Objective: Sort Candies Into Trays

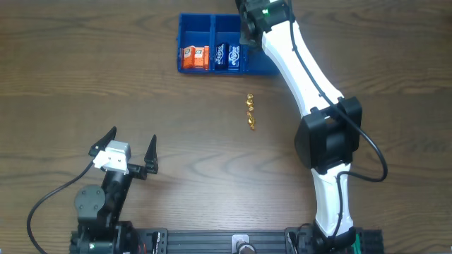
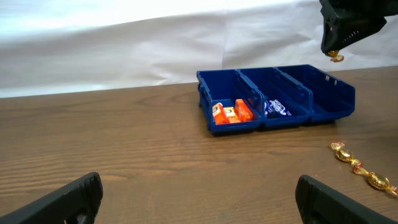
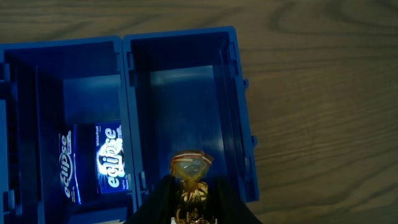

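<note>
Gold candy (image 3: 191, 167) pinched in right gripper (image 3: 191, 190), above blue tray's (image 3: 239, 93) empty end compartment, 3 o'clock of blue packs (image 3: 109, 163); likely poised for release. Loose candies (image 1: 251, 113) wait at tray's 6 o'clock. Left gripper (image 1: 133, 137) spread, table's 8 o'clock.

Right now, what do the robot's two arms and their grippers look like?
The right arm has white tubular links and bulky black joint housings, with a green light near the wrist and a thin black cable looping off it. The left arm is mostly black, with a white block behind the left gripper. That gripper and the right gripper have black, tapering fingers.
</note>
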### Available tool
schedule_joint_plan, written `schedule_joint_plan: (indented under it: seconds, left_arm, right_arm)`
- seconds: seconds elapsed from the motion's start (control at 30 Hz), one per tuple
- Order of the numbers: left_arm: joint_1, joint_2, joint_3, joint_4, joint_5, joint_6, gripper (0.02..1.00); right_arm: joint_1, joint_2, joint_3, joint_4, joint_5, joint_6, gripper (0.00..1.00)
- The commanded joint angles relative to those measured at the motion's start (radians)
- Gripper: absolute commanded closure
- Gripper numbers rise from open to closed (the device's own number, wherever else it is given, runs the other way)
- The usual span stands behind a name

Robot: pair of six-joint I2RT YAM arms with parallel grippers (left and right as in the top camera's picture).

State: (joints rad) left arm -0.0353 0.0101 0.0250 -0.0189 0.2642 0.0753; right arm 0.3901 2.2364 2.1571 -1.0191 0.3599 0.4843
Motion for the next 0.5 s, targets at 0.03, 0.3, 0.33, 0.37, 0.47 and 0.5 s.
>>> schedule_joint_plan:
  seconds: [0.03, 0.3, 0.33, 0.37, 0.47, 0.5]
  left_arm:
    - [0.004, -0.007, -0.02, -0.032, 0.025, -0.008, 0.02]
    - [0.004, -0.007, -0.02, -0.032, 0.025, -0.008, 0.02]
    - [0.004, -0.007, -0.02, -0.032, 0.025, -0.008, 0.023]
    - [0.004, -0.007, -0.02, -0.032, 0.025, -0.008, 0.02]
    - [0.004, -0.007, -0.02, -0.032, 0.025, -0.008, 0.023]
    - [0.004, -0.007, -0.02, -0.032, 0.025, -0.008, 0.02]
  right_arm:
    - [-0.005, -0.001, -0.048, 0.024, 0.021, -0.015, 0.792]
    - [-0.006, -0.001, -0.064, 0.031, 0.021, -0.014, 0.785]
    - [-0.007, -0.001, -0.064, 0.03, 0.021, -0.014, 0.755]
    - [-0.007, -0.001, -0.064, 0.029, 0.021, -0.015, 0.627]
    - [-0.007, -0.001, -0.064, 0.028, 0.02, -0.015, 0.001]
    - [-0.007, -0.001, -0.064, 0.028, 0.021, -0.015, 0.001]
